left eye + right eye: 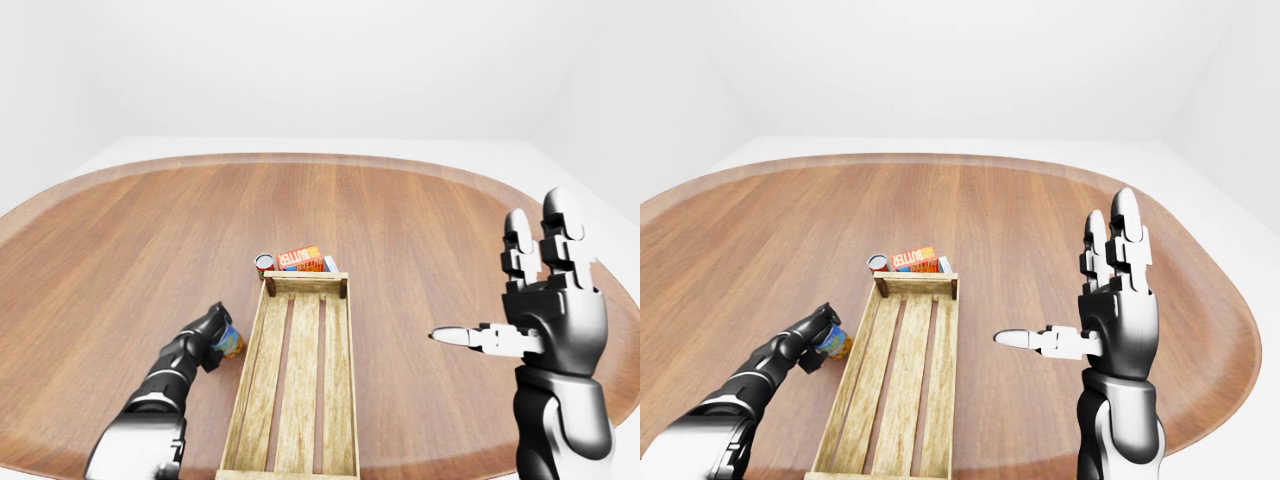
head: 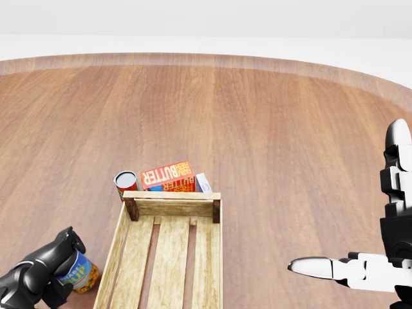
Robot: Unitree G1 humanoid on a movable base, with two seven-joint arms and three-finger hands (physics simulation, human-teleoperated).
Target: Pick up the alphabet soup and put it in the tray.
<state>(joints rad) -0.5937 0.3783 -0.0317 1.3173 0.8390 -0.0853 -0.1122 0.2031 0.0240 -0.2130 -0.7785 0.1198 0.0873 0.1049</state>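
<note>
The alphabet soup (image 2: 81, 273) is held tilted in my left hand, just outside the left wall of the tray (image 2: 193, 257), the hand (image 2: 40, 273) over it from the left, fingers curled round the can's upper end. I judge this a grasp, since the label shows only beyond my fingers; whether the can is clear of the wood I cannot tell. My right hand (image 1: 1110, 310) is raised well to the right of the tray, fingers spread and upright, thumb pointing toward the tray, holding nothing; I judge it is parked clear of the lift path.

The tray holds nothing and lies lengthwise away from me. Beyond its far end wall stand a red can (image 2: 125, 183) near the left corner and a butter box (image 2: 168, 175) beside it; a pale carton (image 2: 203, 183) is mostly hidden behind the box. In the head view my left hand is cut off at the bottom left corner, and the tray's near end runs out of frame. Contact under my fingers is hidden.
</note>
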